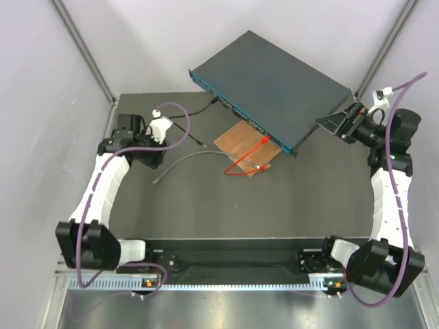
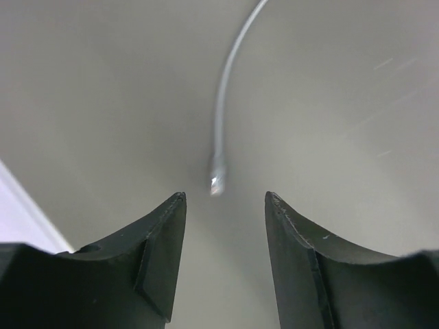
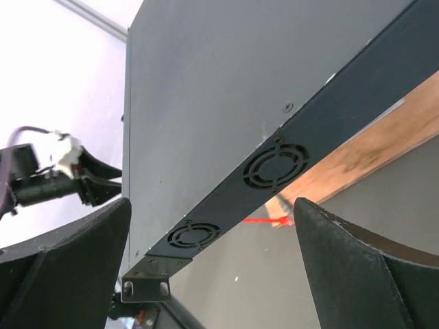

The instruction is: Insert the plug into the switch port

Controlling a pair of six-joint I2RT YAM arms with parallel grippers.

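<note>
Plug (image 1: pixel 260 166), seen from the top camera, lies at the near corner of a wooden board (image 1: pixel 240 140). Its thin red cable (image 1: pixel 236 161) loops across the board and onto the dark mat (image 1: pixel 288 199). The board sits under the front corner of the network switch (image 1: pixel 274 82), a wide flat blue-grey box set at an angle at the back of the mat. The switch port (image 1: pixel 236 115) is one of a row along the narrow front face; single sockets are too small to tell apart. The plug is apart from that face. A grey cable (image 1: pixel 192 159) lies to the left on the mat, and a black cable (image 1: pixel 195 110) runs to the front face. Pale walls (image 1: pixel 41 82) close in the space, and a metal rail (image 1: pixel 240 282) carries both arm bases at the near edge. The left gripper (image 1: pixel 154 161) hangs over the grey cable's end, and the right gripper (image 1: pixel 337 122) is at the switch's right end.

On the left wrist camera, the left gripper (image 2: pixel 225 197) has its fingers spread with nothing between them. The grey cable's connector (image 2: pixel 217 181) lies on the mat just ahead.

On the right wrist camera, the right gripper (image 3: pixel 211 202) is spread wide and empty, facing the switch's (image 3: pixel 206 89) side wall with its two round fan vents (image 3: pixel 276 166). Below that wall show the wooden board (image 3: pixel 370 147) and the plug (image 3: pixel 280 220).
</note>
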